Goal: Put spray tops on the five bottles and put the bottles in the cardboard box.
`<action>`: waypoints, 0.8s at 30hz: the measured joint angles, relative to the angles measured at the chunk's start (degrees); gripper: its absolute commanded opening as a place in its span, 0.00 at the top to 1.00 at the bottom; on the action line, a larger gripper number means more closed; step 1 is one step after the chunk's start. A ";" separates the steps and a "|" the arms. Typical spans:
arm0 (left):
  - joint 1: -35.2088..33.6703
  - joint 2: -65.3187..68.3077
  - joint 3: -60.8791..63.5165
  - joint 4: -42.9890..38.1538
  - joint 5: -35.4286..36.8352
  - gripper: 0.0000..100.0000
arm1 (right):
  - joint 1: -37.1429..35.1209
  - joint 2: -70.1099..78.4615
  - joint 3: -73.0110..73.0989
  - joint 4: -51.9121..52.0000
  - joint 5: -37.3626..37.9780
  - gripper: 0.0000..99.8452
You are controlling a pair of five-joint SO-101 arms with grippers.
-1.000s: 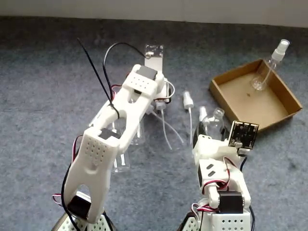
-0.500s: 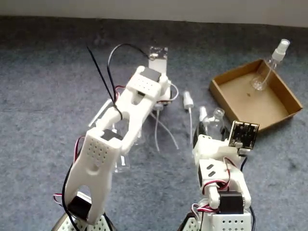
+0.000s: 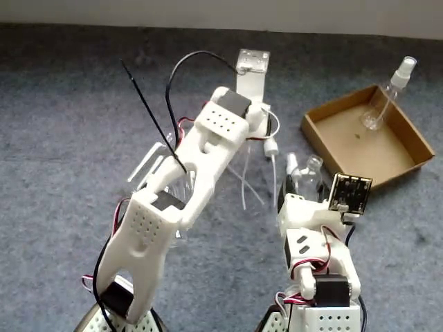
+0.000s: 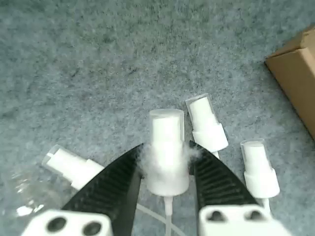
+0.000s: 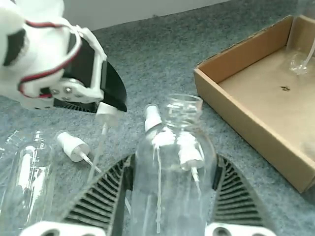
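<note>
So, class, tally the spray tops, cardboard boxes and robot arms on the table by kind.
Spray tops: 5, one in the left tool, one on the boxed bottle
Cardboard boxes: 1
Robot arms: 2
Total: 8

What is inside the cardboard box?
One bottle with its spray top on, leaning over the box rim. The near wall hides a strip of floor.

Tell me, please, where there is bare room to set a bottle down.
Bare carpet lies left of the left arm, and more right of the right arm, in front of the cardboard box. The box floor is bare beside its one bottle. Crowded: between the arms, with loose spray tops and bottles.
</note>
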State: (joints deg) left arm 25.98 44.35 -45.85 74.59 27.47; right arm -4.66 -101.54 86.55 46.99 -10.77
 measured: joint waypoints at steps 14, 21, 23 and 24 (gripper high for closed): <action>-0.53 -18.11 -16.26 23.21 0.00 0.96 | -0.09 0.00 0.00 -1.67 0.00 0.86; -0.53 -28.48 -17.14 25.41 -6.95 0.96 | -0.09 0.00 7.38 -10.20 0.00 0.86; -0.53 -32.00 -17.14 25.41 -11.87 0.96 | -0.09 0.00 8.53 -10.99 0.00 0.86; -0.53 -33.67 -17.14 25.49 -13.89 0.96 | -0.09 0.09 8.62 -11.25 0.00 0.86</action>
State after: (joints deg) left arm 25.45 10.68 -62.99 100.09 13.58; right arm -4.75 -101.45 95.16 35.74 -10.77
